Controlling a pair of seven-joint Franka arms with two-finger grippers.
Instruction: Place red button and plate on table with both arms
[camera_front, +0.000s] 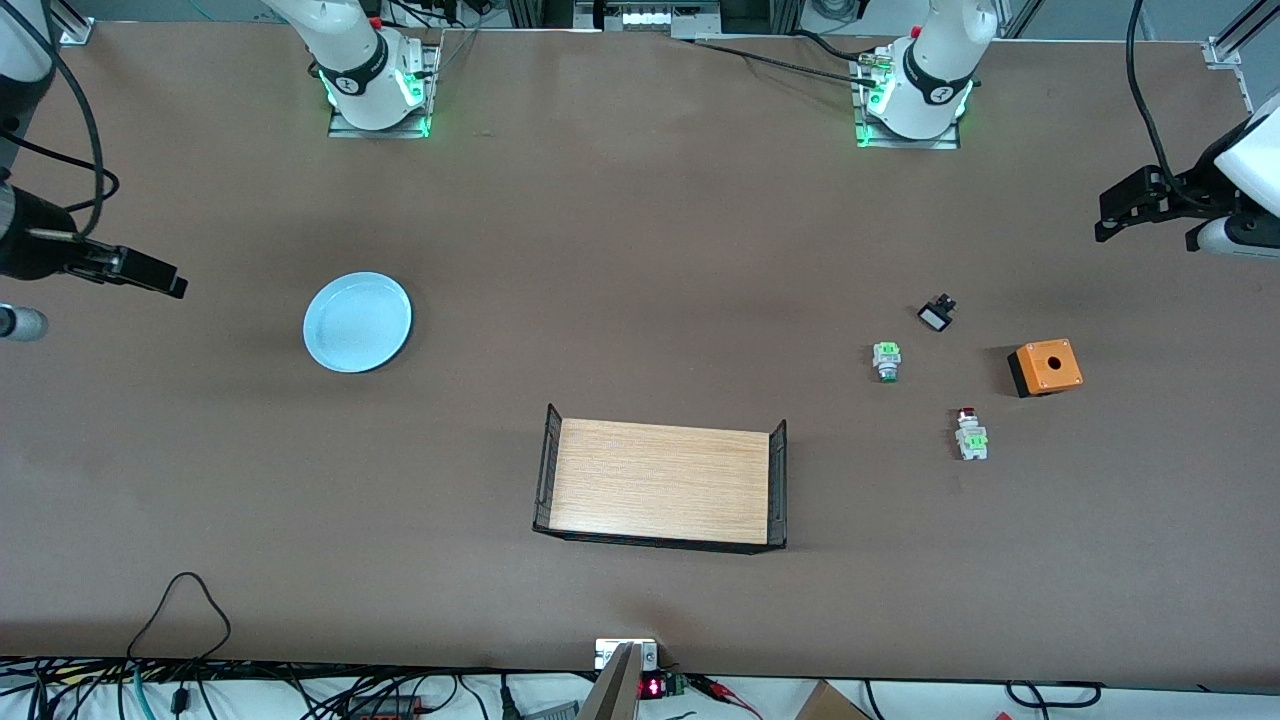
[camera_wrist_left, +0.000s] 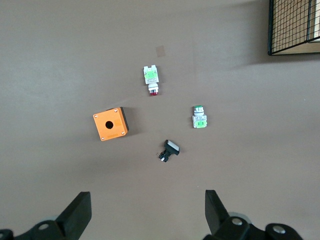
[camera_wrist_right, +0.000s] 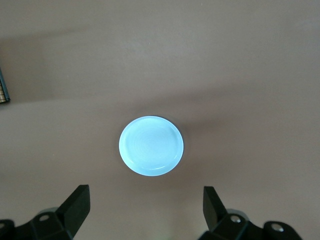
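The red button (camera_front: 968, 433) lies on the brown table (camera_front: 640, 250) toward the left arm's end, its red cap pointing away from the front camera. It also shows in the left wrist view (camera_wrist_left: 151, 80). The pale blue plate (camera_front: 357, 322) lies flat on the table toward the right arm's end, and also shows in the right wrist view (camera_wrist_right: 151, 145). My left gripper (camera_front: 1112, 212) (camera_wrist_left: 146, 212) is open and empty, up over the table's left-arm end. My right gripper (camera_front: 160, 275) (camera_wrist_right: 146, 206) is open and empty, up over the table beside the plate.
A green-capped switch (camera_front: 886, 360), a small black-and-white switch (camera_front: 937, 314) and an orange box (camera_front: 1045, 367) lie near the red button. A light-wood tray with black mesh ends (camera_front: 662, 483) stands mid-table, nearer the front camera.
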